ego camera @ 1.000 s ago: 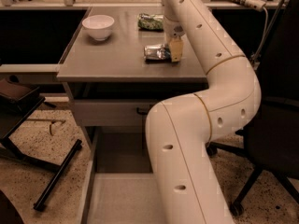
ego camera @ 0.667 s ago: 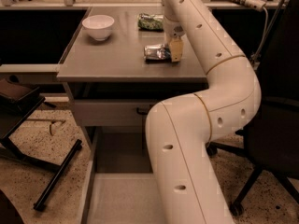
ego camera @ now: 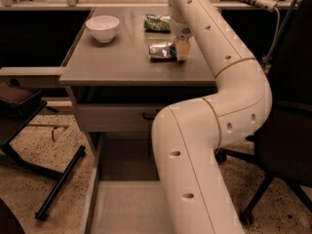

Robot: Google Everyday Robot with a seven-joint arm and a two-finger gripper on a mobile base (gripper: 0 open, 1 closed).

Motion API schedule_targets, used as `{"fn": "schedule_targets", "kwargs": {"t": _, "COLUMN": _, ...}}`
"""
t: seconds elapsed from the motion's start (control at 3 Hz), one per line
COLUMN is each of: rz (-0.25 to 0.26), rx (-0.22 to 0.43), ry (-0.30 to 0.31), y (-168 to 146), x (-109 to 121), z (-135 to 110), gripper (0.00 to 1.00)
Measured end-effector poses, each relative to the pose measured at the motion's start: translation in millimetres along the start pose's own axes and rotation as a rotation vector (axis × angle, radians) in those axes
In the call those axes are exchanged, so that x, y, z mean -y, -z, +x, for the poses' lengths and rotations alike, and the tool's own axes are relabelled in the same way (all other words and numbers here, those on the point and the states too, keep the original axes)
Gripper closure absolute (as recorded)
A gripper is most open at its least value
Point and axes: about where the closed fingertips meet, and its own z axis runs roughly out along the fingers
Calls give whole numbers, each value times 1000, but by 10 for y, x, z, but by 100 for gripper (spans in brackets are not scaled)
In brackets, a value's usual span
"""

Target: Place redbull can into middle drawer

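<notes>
My gripper [ego camera: 181,51] is down on the worktop [ego camera: 112,65], at the right end of the redbull can [ego camera: 160,51], which lies on its side. I cannot tell whether the gripper is open or closed. The drawer [ego camera: 122,206] stands open below, nearer me.

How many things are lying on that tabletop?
3: a white bowl at the back left, a green-patterned item at the back, the redbull can lying by the pincer. The arm may hide more.
</notes>
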Motion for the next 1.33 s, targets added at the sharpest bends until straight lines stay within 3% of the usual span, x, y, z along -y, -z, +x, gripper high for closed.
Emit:
{"fn": "schedule_targets", "kwargs": {"t": 0.33, "rz": 0, "rx": 0, "ry": 0, "y": 2, "x": 0, "z": 0, "gripper": 0}}
{"fn": "schedule_targets", "kwargs": {"t": 0.67, "rz": 0, "rx": 0, "ry": 0, "y": 2, "x": 1, "z": 0, "gripper": 0}}
{"fn": "schedule_targets", "kwargs": {"t": 1.33, "rz": 67, "rx": -53, "ry": 28, "y": 87, "x": 225, "z": -104, "gripper": 0}}
